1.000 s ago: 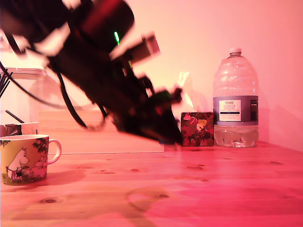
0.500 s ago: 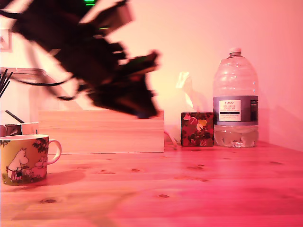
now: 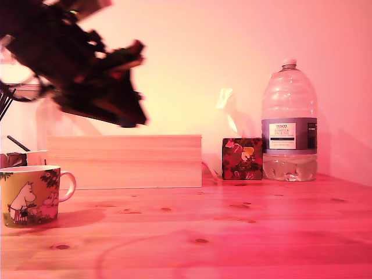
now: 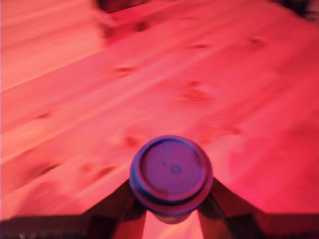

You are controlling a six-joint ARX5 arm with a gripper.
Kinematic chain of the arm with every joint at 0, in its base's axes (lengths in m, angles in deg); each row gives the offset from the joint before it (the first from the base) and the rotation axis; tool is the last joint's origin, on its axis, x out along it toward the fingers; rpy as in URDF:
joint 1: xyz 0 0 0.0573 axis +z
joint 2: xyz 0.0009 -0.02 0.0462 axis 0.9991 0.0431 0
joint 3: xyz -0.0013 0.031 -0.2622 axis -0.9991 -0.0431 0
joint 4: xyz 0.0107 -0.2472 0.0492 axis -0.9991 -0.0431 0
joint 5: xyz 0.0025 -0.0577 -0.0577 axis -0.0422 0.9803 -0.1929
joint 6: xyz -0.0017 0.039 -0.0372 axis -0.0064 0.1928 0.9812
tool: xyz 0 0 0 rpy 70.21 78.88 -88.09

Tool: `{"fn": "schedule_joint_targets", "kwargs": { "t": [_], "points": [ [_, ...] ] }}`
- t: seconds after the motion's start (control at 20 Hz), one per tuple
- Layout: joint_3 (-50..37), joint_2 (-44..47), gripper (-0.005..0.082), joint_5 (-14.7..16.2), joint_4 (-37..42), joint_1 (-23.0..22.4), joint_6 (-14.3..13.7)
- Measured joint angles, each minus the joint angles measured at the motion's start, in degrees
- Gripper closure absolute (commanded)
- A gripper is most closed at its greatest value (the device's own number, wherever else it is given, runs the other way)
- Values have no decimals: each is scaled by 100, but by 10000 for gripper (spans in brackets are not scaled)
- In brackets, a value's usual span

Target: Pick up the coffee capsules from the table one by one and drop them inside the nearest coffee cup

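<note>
In the wrist view a coffee capsule [image 4: 171, 176], dark blue with a round rimmed top facing the camera, sits between the two dark fingers [image 4: 115, 205] of my gripper [image 4: 171, 211], which is shut on it high above the table [image 4: 209, 79]. In the exterior view the blurred black gripper [image 3: 131, 113] hangs in the air at upper left, above the pale wooden box [image 3: 125, 161] and to the right of the coffee cup [image 3: 30, 195]. The yellow-green cup stands on the table [image 3: 232, 232] at the exterior view's far left, handle pointing right. The capsule cannot be made out in the exterior view.
A large water bottle [image 3: 289, 122] and a small floral box [image 3: 242, 158] stand at the back right in the exterior view. A white cup with a dark stick [image 3: 26, 156] sits behind the mug. Black sticks stand at far left.
The arm has risen from close to the table near the box's right end and swung up and to the exterior view's left, toward the mug.
</note>
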Motion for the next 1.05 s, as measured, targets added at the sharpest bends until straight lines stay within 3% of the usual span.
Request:
{"fn": "schedule_joint_targets", "kwargs": {
  "t": [0.3,0.75,1.05],
  "points": [
    [-131,-767,711,-208,-352,553,0],
    [-1082,-2094,711,-225,-831,1915,-7],
    [-1082,-2496,711,39,-953,2559,-116]
  ]
}}
